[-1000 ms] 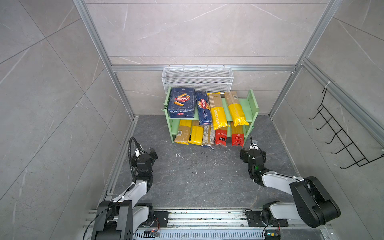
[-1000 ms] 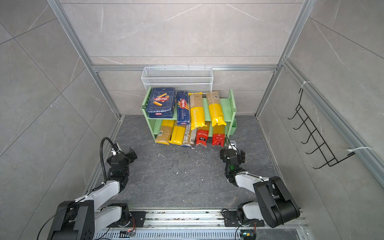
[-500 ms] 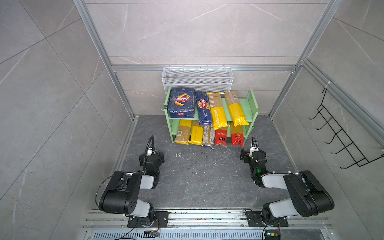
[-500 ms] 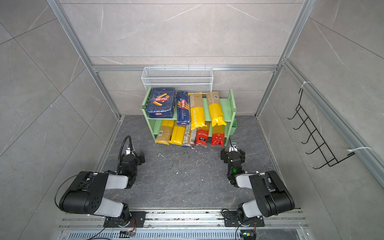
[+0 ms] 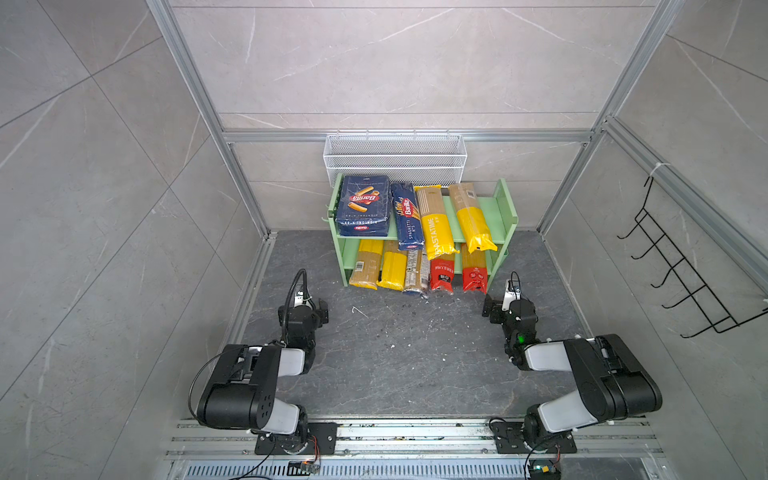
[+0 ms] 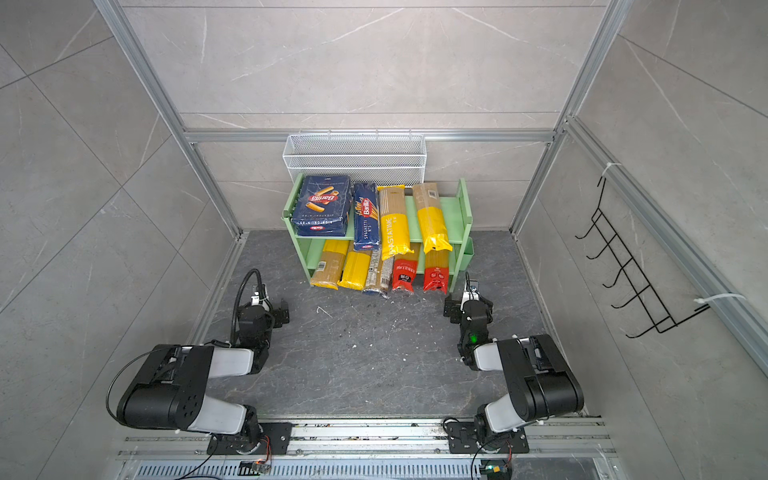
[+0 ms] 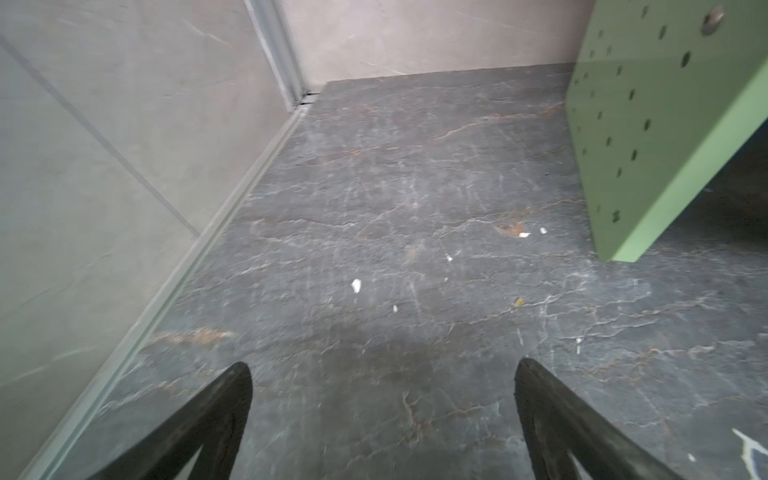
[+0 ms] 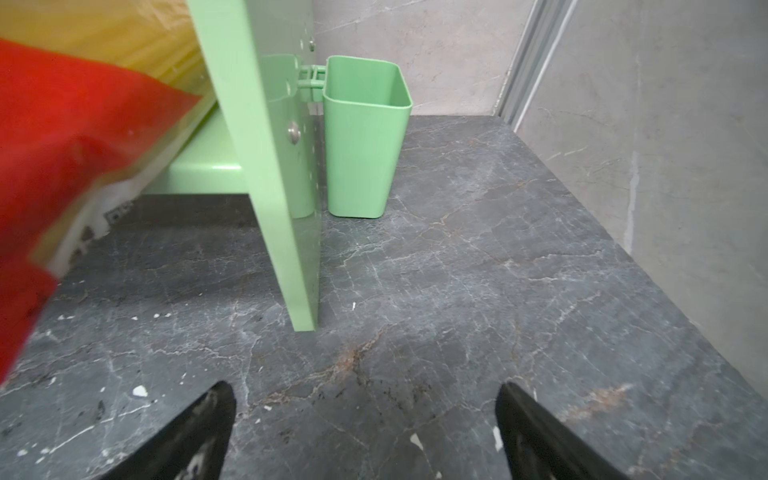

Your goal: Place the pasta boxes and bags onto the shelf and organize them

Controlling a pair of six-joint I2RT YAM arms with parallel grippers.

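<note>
You are looking at the pale green shelf (image 5: 496, 216) standing against the back wall, with the white wire mesh basket (image 5: 395, 158) hanging just behind it. On its top tier the wide rigatoni box (image 5: 363, 205) is lying at the left. The narrow spaghetti box (image 5: 406, 216) is lying just beside it, then two yellow-and-clear packets (image 5: 434, 220) (image 5: 471, 218), all overhanging the front edge. On the lower tier two more yellow packets (image 5: 365, 266) (image 5: 392, 270), the black-and-white printed packet (image 5: 415, 272) and two red-ended packets (image 5: 441, 274) (image 5: 474, 272) are lying side by side, jutting out in front.

Your left gripper (image 7: 382, 365) is hovering low over the dark floor (image 5: 395, 353) before the shelf's left side, jaws spread wide and holding nothing. Your right gripper (image 8: 365, 386) is hovering near the right side panel, jaws likewise spread and empty. A small green cup (image 8: 363, 141) is hanging on that panel's outer face.
</note>
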